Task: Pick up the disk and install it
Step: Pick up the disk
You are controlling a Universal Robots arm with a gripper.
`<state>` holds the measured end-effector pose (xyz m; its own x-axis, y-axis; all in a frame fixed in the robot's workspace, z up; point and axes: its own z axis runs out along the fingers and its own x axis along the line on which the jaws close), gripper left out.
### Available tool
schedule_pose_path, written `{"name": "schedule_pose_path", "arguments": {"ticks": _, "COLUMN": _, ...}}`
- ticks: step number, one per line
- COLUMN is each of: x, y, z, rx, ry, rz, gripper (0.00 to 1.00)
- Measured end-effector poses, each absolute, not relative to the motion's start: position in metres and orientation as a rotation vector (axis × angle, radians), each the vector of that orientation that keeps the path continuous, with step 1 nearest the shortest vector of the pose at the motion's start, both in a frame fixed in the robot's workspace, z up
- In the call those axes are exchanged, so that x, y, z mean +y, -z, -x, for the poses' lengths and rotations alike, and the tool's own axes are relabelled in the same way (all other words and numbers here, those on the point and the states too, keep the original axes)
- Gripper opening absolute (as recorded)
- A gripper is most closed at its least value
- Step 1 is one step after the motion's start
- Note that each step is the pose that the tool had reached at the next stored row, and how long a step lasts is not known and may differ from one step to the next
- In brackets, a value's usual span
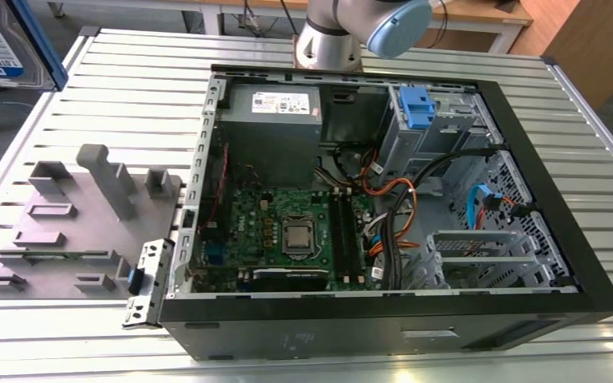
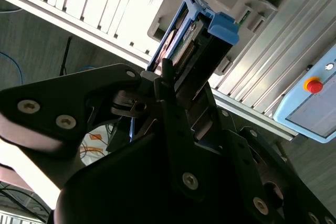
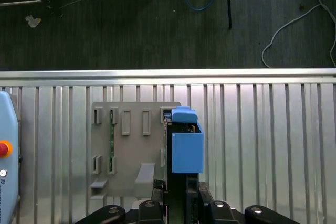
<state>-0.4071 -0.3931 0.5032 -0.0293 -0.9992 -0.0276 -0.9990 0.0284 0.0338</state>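
Observation:
The disk (image 3: 186,150) is raised off the table, edge-on in both wrist views, with its blue rails and blue end tab (image 2: 223,27) pointing away from the wrist. My gripper (image 3: 181,190) is shut on the disk's near end, its dark fingers (image 2: 167,85) clamped on either side. In the exterior view the disk (image 1: 3,44) hangs at the upper left corner, label facing the camera, above the table's edge. The open computer case (image 1: 392,199) lies on the table toward the exterior view's right.
A grey fixture plate (image 1: 73,231) with upright posts lies on the slatted table, below the held disk (image 3: 131,145). Inside the case are a power-supply box (image 1: 274,112), a green motherboard (image 1: 285,231), cables and a drive bay with a blue clip (image 1: 418,108). A pendant with a red button (image 2: 313,85) rests nearby.

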Motion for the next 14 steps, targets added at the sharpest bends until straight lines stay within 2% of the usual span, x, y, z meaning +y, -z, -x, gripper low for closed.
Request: {"name": "schedule_pose_path", "arguments": {"ticks": 14, "x": -0.393, "y": -0.503, "z": 0.396, "rx": -2.250, "ry": 0.068, "rz": -2.186, "gripper": 0.35}}
